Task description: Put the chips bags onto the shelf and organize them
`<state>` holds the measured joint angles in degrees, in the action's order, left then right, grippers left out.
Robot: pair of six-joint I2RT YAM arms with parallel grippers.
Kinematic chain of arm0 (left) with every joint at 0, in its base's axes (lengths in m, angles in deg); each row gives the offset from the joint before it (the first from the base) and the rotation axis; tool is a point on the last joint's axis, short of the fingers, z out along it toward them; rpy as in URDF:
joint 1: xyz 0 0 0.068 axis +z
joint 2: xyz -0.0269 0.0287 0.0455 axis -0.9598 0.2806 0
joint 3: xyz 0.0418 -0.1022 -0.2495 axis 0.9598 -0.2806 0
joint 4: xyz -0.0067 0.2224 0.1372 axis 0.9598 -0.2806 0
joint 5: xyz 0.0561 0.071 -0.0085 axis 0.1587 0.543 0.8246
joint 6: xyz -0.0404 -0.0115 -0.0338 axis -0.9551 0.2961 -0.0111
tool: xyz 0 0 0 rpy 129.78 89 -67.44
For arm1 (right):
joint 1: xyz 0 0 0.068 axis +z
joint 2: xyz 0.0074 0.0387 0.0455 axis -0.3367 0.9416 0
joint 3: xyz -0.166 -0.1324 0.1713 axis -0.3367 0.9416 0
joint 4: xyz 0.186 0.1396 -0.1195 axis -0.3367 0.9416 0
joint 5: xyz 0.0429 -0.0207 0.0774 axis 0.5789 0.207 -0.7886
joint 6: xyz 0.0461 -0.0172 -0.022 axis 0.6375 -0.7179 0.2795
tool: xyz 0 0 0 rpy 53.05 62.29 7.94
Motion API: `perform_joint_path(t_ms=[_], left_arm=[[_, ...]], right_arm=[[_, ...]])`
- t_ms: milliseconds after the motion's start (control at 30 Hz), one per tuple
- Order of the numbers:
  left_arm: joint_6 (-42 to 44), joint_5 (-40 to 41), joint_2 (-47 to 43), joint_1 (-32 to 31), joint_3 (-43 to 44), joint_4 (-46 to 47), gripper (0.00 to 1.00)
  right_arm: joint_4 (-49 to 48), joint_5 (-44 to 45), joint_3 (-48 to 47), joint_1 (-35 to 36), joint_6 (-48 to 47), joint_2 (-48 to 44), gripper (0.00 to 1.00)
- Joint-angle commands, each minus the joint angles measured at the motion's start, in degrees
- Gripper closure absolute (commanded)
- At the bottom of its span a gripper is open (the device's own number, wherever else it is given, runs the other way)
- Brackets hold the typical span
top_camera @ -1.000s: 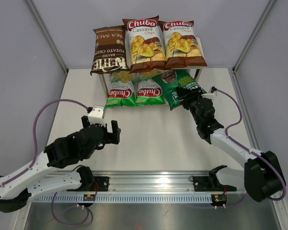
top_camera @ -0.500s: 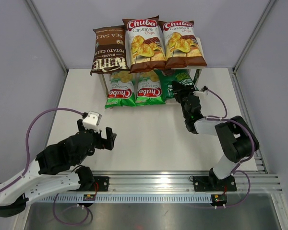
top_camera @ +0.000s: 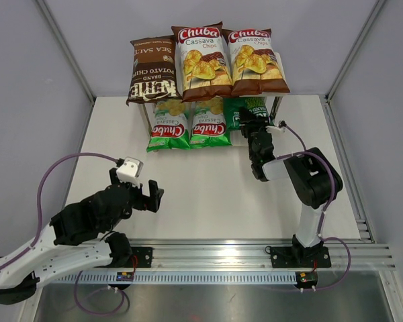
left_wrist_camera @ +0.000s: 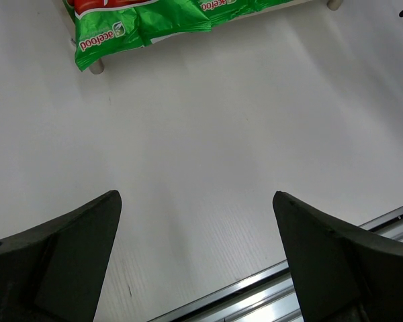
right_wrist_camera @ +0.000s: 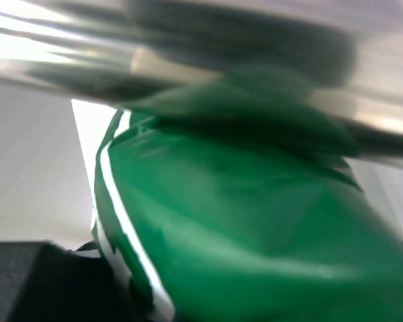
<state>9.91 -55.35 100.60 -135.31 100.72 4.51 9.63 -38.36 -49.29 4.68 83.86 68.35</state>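
The shelf [top_camera: 277, 104] is standing at the far edge of the tabletop [top_camera: 201, 194]. The right fingers [right_wrist_camera: 40, 285] are pinching, partly closed, the near end of the dark green bag [top_camera: 254, 107], which is lying at the right end of the lower tier beside the light green bags [top_camera: 168, 127] [top_camera: 209, 126]. The Kettle bag [top_camera: 151, 70] and two Cassava bags [top_camera: 201, 60] [top_camera: 255, 60] are lying across the top tier. The left fingers [left_wrist_camera: 60, 261] are hovering spread wide and empty over the near left corner.

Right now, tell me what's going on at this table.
The right hand grips the dark green bag at the right end of the shelf's lower tier, beside two light green bags. The Kettle bag and two Cassava bags lie on the top tier. The left hand hangs open and empty over the table.
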Motion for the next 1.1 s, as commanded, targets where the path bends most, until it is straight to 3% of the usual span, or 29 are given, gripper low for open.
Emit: perform_joint_path(t_ms=[0, 300, 733, 933, 1067], left_arm=[[1.1, -1.1, -0.6, 0.1, -0.5, 2.7, 0.01], [1.1, -1.5, 0.1, 0.0, -0.4, 2.7, 0.01], [1.1, -1.7, -0.2, 0.0, -0.6, 2.7, 0.01], [1.1, -1.6, -0.3, 0.0, -0.6, 2.8, 0.01], [1.1, -1.7, -0.3, 0.0, -0.7, 2.8, 0.01]], right_arm=[[-10.0, 5.9, -1.6, -0.5, 0.9, -0.9, 0.73], [-13.2, 9.8, 1.2, -0.5, 1.4, 2.2, 0.72], [-16.8, 8.0, 1.6, -0.4, 2.9, 8.3, 0.71], [-16.5, 8.8, 4.0, 0.5, 3.4, 8.9, 0.65], [-14.2, 8.7, 5.7, 0.5, 4.8, 7.7, 0.49]])
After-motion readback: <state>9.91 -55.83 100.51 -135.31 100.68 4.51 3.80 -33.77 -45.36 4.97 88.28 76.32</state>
